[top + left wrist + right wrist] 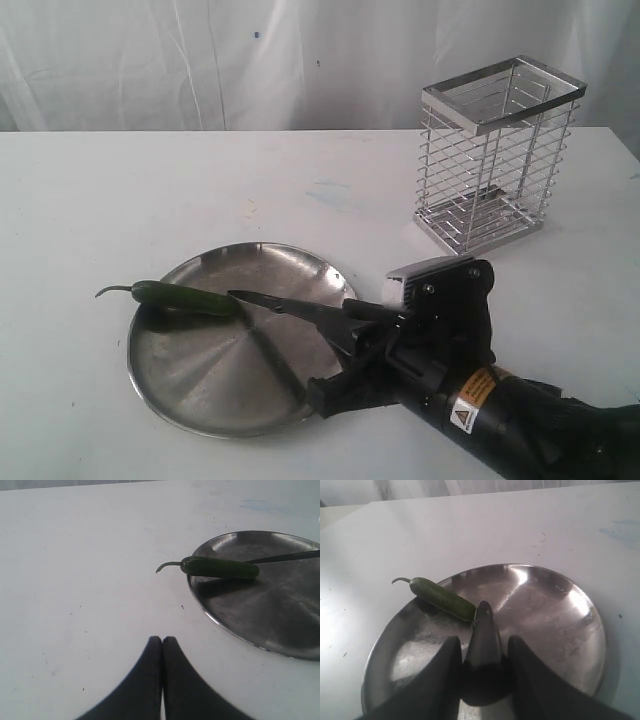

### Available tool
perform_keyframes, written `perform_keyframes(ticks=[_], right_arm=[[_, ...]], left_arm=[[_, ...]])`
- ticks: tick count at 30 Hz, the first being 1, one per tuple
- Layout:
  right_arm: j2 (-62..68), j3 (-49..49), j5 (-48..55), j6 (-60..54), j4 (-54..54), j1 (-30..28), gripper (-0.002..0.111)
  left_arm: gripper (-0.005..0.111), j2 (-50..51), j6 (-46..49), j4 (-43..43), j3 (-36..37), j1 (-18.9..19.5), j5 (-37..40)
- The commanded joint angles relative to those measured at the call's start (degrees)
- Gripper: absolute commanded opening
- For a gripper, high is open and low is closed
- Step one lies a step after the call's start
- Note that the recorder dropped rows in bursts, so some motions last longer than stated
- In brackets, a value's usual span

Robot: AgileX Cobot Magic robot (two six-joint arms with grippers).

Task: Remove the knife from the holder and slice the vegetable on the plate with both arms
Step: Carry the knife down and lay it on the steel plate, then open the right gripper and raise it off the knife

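On your left, the left pincer (162,647) was pressed together, its two dark fingers meeting flat with nothing between them, above the white table (75,580). That surface was matte and pale, flecked with a few tiny dark specks (they showed only up close). Ahead of that pincer and off toward your right lay the pepper (220,568). It was dark green and slender, and it rested across the rim of the plate (280,620) with its curved stem reaching out past the rim over the table. The plate was round, shallow brushed steel, and it gave back dull grey reflections.

Moving right, the knife (278,301) stretched low over the plate with its dark blade pointed at the pepper. Its tip sat right at the pepper's blunt end; whether the two touched, you could not tell. The right pincer (482,640) was pinching the knife's handle, one finger on either side, and reached in over the plate's rim. The arm (540,420) behind it was bulky and black, with a yellow warning label (472,398).

Beyond the right pincer and further right, well apart from it, the holder (495,160) stood upright on the table, a silver wire cage with a flat top rim. Between it and the plate a faint bluish smear (335,195) marked the tabletop. Behind the table's far edge hung a white cloth (200,60) in loose folds, closing off the room.
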Motion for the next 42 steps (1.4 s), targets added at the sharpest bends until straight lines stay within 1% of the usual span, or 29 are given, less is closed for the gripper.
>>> perform_keyframes(ticks=[1,4,14,18,20,27,30,33,37,42], right_arm=[[0.00,0.18,-1.48,-0.31,1.41,-0.01,0.000],[0.00,0.18,0.42,-0.31,1.67,-0.01,0.000],[0.00,0.18,13.76,0.33,1.38,-0.13,0.000],[0.00,0.18,16.51,0.33,0.99,-0.13,0.002],[0.00,0.18,17.58,0.33,0.09,-0.13,0.007],[0.00,0.06,19.16,2.18,0.07,-0.13,0.035],[0.00,0.06,19.48,3.83,0.07,-0.13,0.044],[0.00,0.06,20.34,3.83,0.07,-0.13,0.047],[-0.41,0.06,20.58,3.83,0.07,-0.13,0.047],[-4.80,-0.07,21.64,3.83,0.19,-0.13,0.047]], left_arm=[[0.000,-0.25,-0.02,-0.15,0.21,0.14,-0.12],[0.000,-0.25,-0.02,-0.15,0.21,0.14,-0.12],[0.000,-0.25,-0.02,-0.15,0.21,0.14,-0.12],[0.000,-0.25,-0.02,-0.15,0.21,0.14,-0.12],[0.000,-0.25,-0.02,-0.15,0.21,0.14,-0.12],[0.000,-0.25,-0.02,-0.15,0.21,0.14,-0.12],[0.000,-0.25,-0.02,-0.15,0.21,0.14,-0.12],[0.000,-0.25,-0.02,-0.15,0.21,0.14,-0.12],[0.000,-0.25,-0.02,-0.15,0.21,0.14,-0.12],[0.000,-0.25,-0.02,-0.15,0.21,0.14,-0.12]])
